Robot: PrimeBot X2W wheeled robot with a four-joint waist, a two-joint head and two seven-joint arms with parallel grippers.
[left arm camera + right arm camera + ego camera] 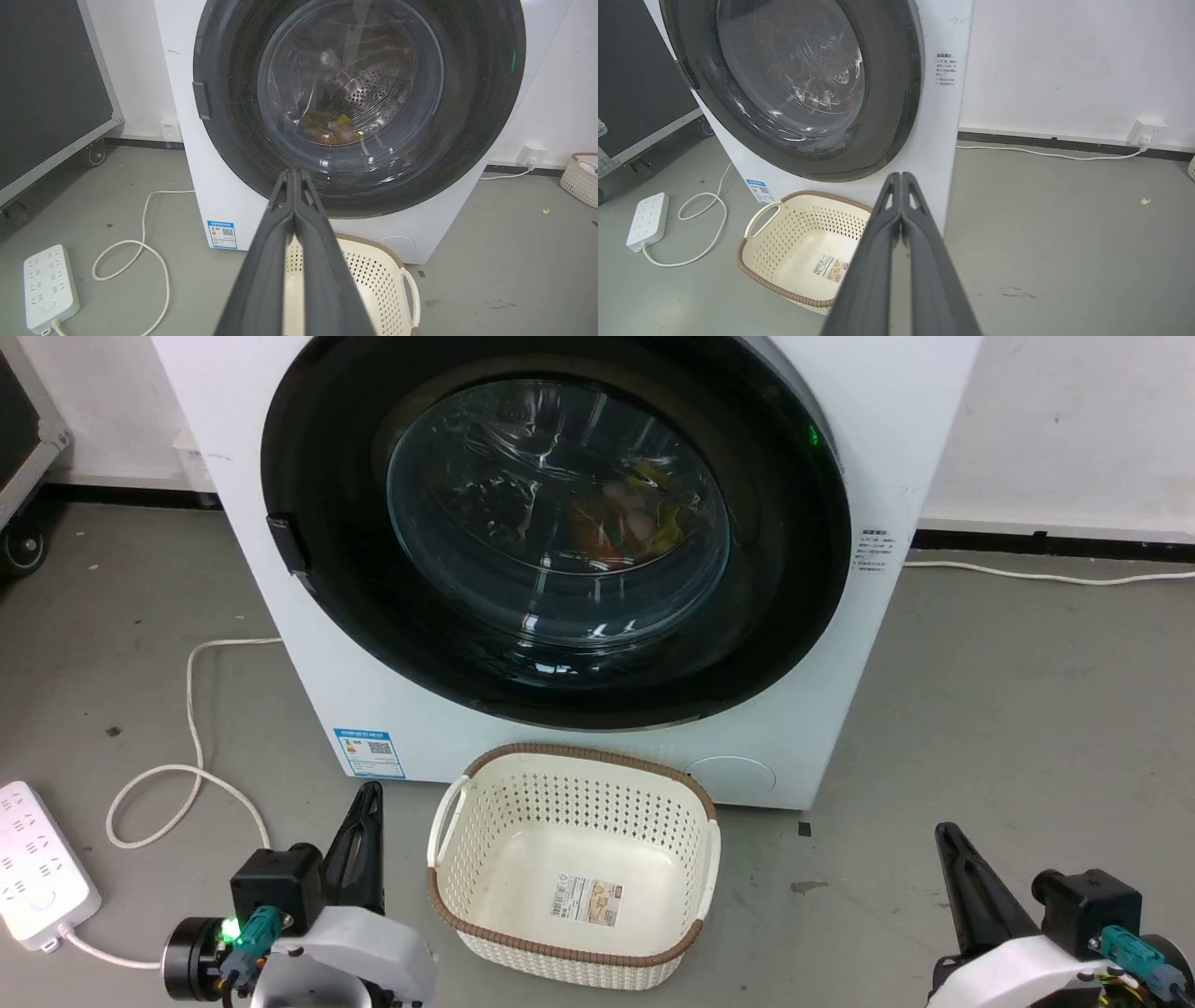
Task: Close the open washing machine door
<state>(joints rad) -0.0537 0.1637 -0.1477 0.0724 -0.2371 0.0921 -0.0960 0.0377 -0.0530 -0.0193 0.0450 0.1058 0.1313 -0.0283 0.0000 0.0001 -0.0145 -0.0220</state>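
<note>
Two pairs of long dark fingers sit low in the head view. The left arm's fingers (pixel 362 845) are at the lower left and the right arm's fingers (pixel 974 887) at the lower right. Both hang above the grey concrete floor (pixel 1008 709), and each wrist view shows its pair clenched tip to tip with nothing between them. Between the arms and a little further on, a cream perforated plastic basket with a brown woven rim (pixel 579 752) stands on the floor just in front of the machine, with a printed label stuck to its bottom. To the left lies a white multi-socket power strip (pixel 37 873), and a white cable (pixel 191 709) loops across the floor from it toward the machine. Behind the basket stands the white front-loading washing machine (pixel 822 644), which has a blue sticker (pixel 369 752) at its lower left corner. The large round washing machine door with its wide glossy black rim (pixel 313 457) lies flat against the machine's front. Its bulging clear glass window (pixel 560 523) shows orange, yellow and pale items inside the drum. A small dark catch (pixel 286 543) sits on the rim's left edge and a green light (pixel 814 436) glows at the upper right. Furthest back are the white wall (pixel 1064 65) and a white wall socket (pixel 1148 130) with a cable running along the skirting.
</note>
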